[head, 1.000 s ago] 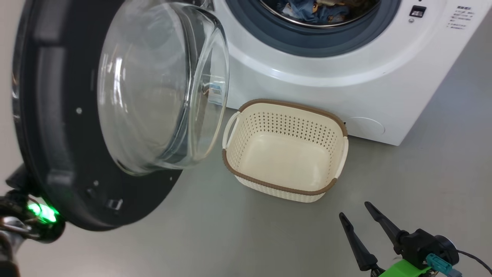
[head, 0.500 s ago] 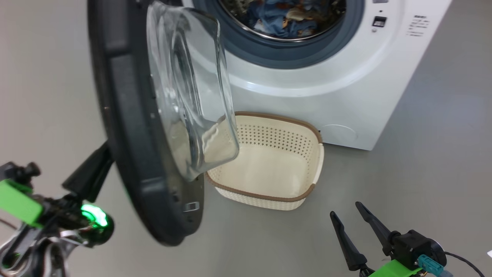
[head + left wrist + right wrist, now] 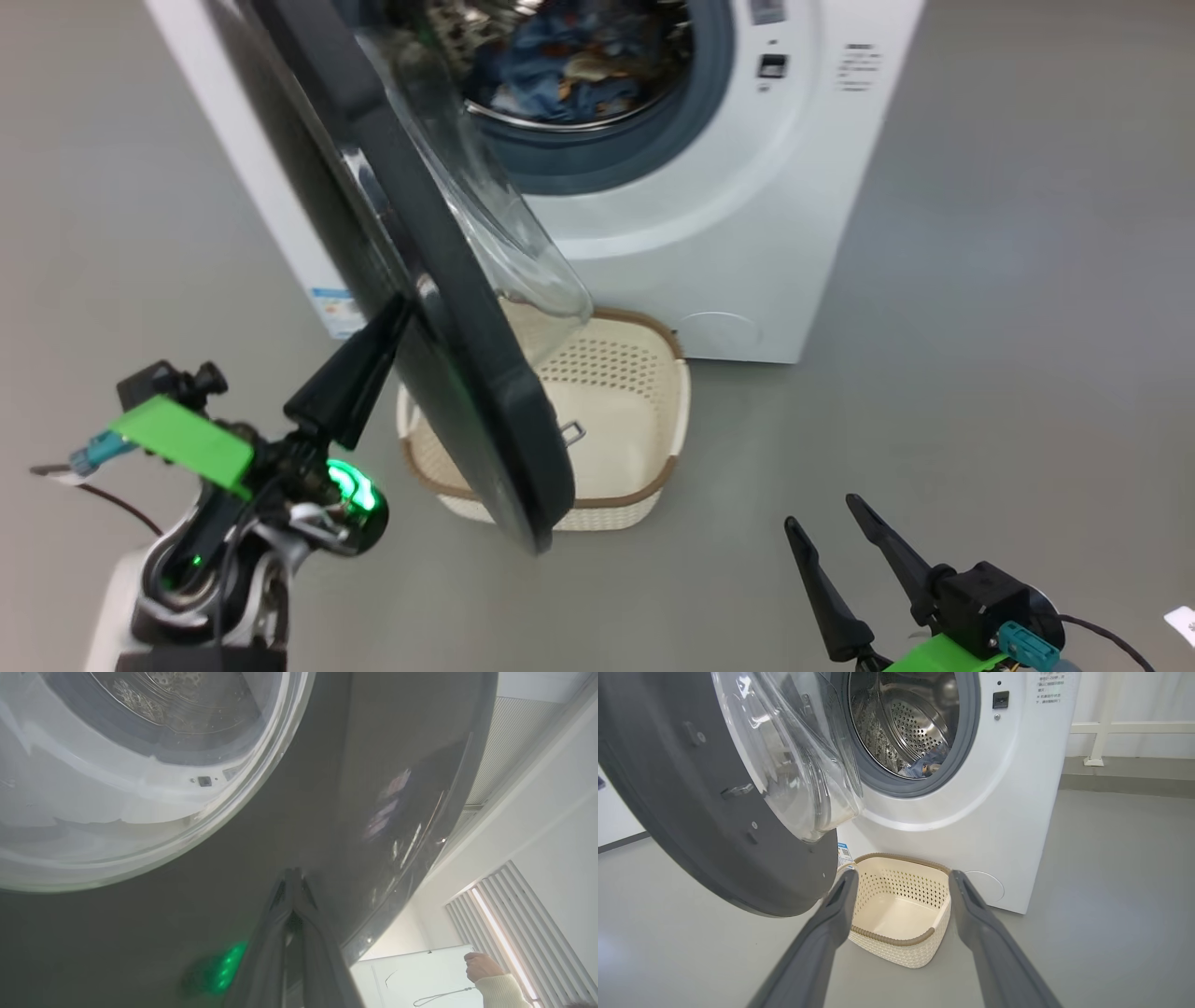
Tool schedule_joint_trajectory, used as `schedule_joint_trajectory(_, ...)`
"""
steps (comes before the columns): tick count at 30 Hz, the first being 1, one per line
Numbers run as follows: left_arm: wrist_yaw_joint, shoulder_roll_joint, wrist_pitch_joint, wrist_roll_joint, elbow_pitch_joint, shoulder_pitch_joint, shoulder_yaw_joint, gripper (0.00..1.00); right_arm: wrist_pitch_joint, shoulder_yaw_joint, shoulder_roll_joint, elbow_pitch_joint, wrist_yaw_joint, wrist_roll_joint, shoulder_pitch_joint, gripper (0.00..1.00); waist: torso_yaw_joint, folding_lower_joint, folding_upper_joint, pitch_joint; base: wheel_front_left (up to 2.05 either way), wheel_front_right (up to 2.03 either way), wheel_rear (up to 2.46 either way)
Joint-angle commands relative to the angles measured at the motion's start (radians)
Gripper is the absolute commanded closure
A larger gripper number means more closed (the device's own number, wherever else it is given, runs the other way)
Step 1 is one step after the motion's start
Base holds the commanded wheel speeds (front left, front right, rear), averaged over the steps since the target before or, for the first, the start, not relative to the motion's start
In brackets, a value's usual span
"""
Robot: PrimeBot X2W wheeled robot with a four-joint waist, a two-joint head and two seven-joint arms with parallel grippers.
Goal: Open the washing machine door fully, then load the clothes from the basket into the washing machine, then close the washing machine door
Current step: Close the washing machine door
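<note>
The washing machine (image 3: 747,233) stands ahead with the clothes (image 3: 560,75) lying in its drum, also glimpsed low in the drum as clothes (image 3: 924,767). The washing machine door (image 3: 457,355) hangs part-way swung, edge-on to the head view. My left gripper (image 3: 397,308) is shut, its tips pressed against the door's glossy outer face (image 3: 327,788) just below the glass window (image 3: 140,765). The basket (image 3: 616,359) sits on the floor before the machine, with nothing in it, partly behind the door. My right gripper (image 3: 823,513) hangs open low on the right, apart from the basket (image 3: 896,952).
Grey floor spreads around the machine (image 3: 1017,812), with free room on the right. A small blue label (image 3: 843,851) is on the machine's lower front. A person's hand (image 3: 481,966) shows far off by a whiteboard. A white rail (image 3: 1101,728) runs behind the machine.
The head camera has turned. The door has swung from wide open toward the machine, with my shut left gripper following on its outer face. The right gripper stays open.
</note>
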Motion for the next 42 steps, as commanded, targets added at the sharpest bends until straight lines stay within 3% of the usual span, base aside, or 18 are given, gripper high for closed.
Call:
schedule_joint_trajectory(1, -0.012, 0.010, -0.005, -0.013, -0.015, -0.053, 0.016, 1.00, -0.005, 0.030, 0.001, -0.020, 0.009, 0.000, 0.003, 0.00, -0.056, 0.0000, 0.0000, -0.016, 0.00, 0.00, 0.00)
schedule_joint_trajectory(11, -0.080, 0.010, -0.152, 0.015, 0.298, -0.258, -0.067, 1.00, -0.005, 0.065, 0.000, -0.010, 0.009, 0.006, -0.014, 0.00, -0.173, 0.0000, 0.0000, -0.020, 0.00, 0.00, 0.00)
schedule_joint_trajectory(20, -0.098, 0.011, -0.280, 0.107, 0.574, -0.461, -0.064, 1.00, -0.005, 0.106, -0.001, -0.001, 0.009, 0.015, -0.042, 0.00, -0.268, 0.0000, 0.0000, 0.009, 0.00, 0.00, 0.00)
schedule_joint_trajectory(29, -0.098, 0.012, -0.339, 0.151, 0.639, -0.585, -0.042, 1.00, -0.005, 0.117, 0.003, 0.001, 0.009, 0.016, -0.065, 0.00, -0.317, 0.0000, 0.0000, 0.053, 0.00, 0.00, 0.00)
schedule_joint_trajectory(42, -0.098, 0.011, -0.393, 0.202, 0.690, -0.604, -0.060, 1.00, -0.005, 0.114, 0.001, 0.011, 0.009, 0.014, -0.073, 0.00, -0.300, 0.0000, 0.0000, 0.043, 0.00, 0.00, 0.00)
